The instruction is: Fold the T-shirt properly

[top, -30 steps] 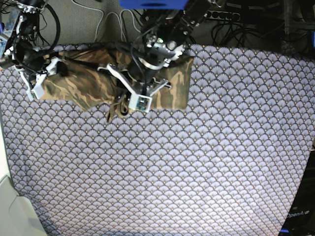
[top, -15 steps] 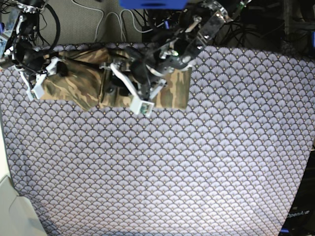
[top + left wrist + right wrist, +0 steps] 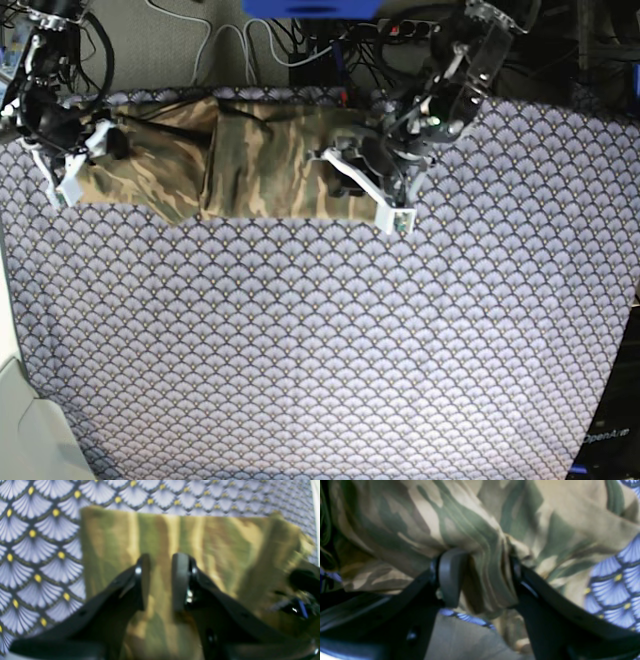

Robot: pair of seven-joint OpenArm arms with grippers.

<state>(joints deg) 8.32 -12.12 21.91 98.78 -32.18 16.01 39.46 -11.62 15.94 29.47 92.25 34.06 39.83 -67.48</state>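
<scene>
Camouflage all over the T-shirt (image 3: 260, 160): olive green, tan and brown streaks, and in the left wrist view they blur into golden-green vertical bands. The tablecloth (image 3: 330, 340) on the desk runs a purple-grey fan-scale print, each pale lilac fan edged dark with a small yellow dot at its tip. Left gripper (image 3: 161, 580) shows black arms with grey fingers (image 3: 180, 580). Right gripper (image 3: 480, 580) is black too, its finger pad (image 3: 450, 576) grey against the camo.
</scene>
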